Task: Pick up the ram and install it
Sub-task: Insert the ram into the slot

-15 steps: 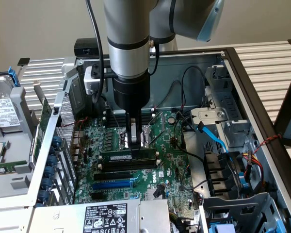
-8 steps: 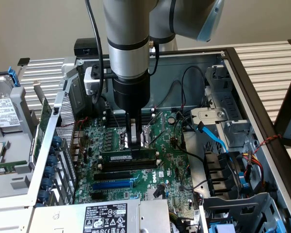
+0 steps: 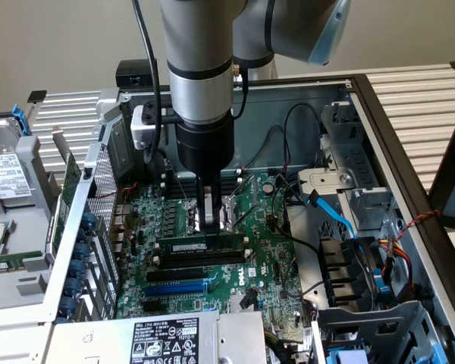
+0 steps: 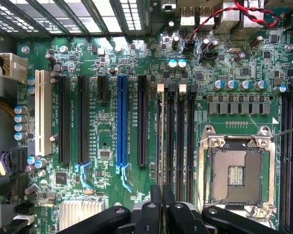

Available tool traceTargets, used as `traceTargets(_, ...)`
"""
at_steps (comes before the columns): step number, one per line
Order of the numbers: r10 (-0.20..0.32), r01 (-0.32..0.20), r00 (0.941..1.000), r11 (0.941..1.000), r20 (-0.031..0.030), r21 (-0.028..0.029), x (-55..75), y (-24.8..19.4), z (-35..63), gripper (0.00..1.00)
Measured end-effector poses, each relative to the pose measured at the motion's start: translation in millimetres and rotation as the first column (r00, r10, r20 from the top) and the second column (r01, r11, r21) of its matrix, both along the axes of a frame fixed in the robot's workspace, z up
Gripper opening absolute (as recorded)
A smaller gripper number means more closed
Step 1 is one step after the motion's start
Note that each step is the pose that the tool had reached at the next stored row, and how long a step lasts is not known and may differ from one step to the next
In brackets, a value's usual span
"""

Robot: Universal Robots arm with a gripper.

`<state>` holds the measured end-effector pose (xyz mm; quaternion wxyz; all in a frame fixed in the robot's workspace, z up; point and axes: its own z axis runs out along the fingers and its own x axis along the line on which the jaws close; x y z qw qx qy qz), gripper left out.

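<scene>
The ram (image 3: pixel 201 249) is a long green stick with a small white label. It stands on edge at the row of black slots (image 3: pixel 191 270) on the motherboard, just in front of the free ones. My gripper (image 3: pixel 211 227) comes straight down on its top edge near the middle, fingers shut on it. In the wrist view the gripper (image 4: pixel 161 197) is shut over the ram's thin edge (image 4: pixel 160 136), which runs along the first black slot beside the others (image 4: pixel 181 136). I cannot tell how deep the stick sits in its slot.
A blue slot (image 3: pixel 178 289) lies in front of the black ones, with the open CPU socket (image 4: pixel 234 170) close on the other side. Black and blue cables (image 3: pixel 330 212) hang at the exterior view's right. The metal case walls (image 3: pixel 76 205) enclose the board.
</scene>
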<state>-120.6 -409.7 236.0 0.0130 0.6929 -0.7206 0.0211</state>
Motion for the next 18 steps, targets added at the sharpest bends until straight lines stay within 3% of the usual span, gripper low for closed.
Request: traceTargets(18, 0.0, 0.0, 1.0, 1.0, 0.0066, -0.0008, -1.5, -0.1, -4.2, 0.13)
